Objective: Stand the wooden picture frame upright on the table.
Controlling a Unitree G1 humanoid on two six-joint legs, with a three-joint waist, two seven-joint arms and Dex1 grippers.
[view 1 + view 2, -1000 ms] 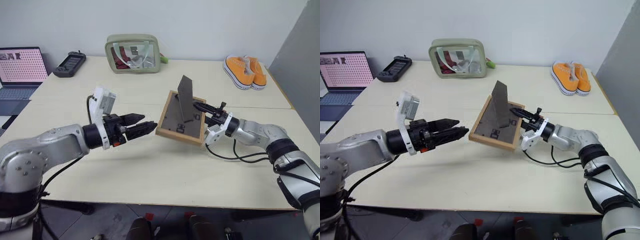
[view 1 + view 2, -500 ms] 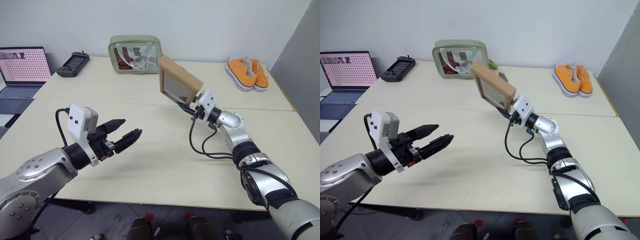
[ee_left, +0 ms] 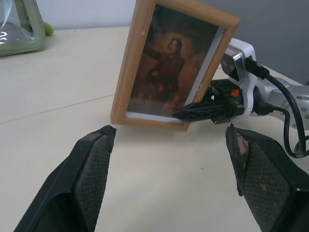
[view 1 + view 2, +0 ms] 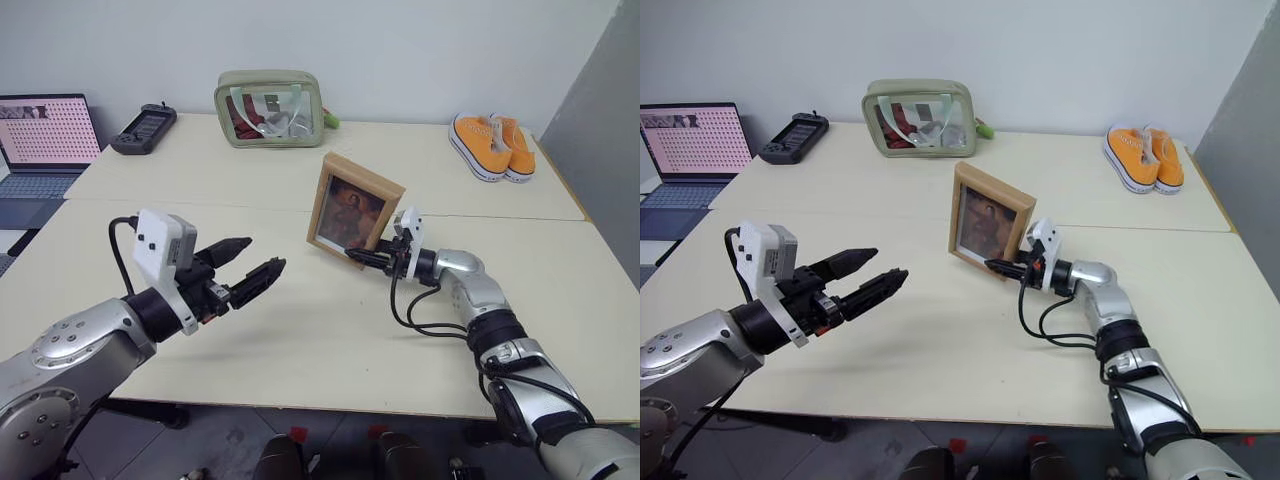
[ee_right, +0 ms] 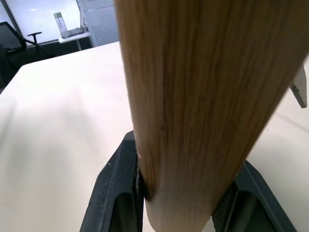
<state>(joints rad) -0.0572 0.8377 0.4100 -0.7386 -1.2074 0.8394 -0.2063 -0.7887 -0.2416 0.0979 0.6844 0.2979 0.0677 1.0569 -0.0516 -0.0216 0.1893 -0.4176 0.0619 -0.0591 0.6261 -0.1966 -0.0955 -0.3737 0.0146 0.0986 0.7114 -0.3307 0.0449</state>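
While the right gripper [image 4: 366, 257] pinches the frame [image 4: 352, 211] by its lower right edge, the frame stands tall at the middle of the table [image 4: 300, 340], maybe touching it. Lower left, the left gripper [image 4: 250, 268] hangs wide and empty.

A plain white wall [image 4: 420, 40] backs the room, a grey partition [image 4: 600, 110] alongside.

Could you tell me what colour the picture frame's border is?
Light natural wood on the picture frame, clearest in the left wrist view.
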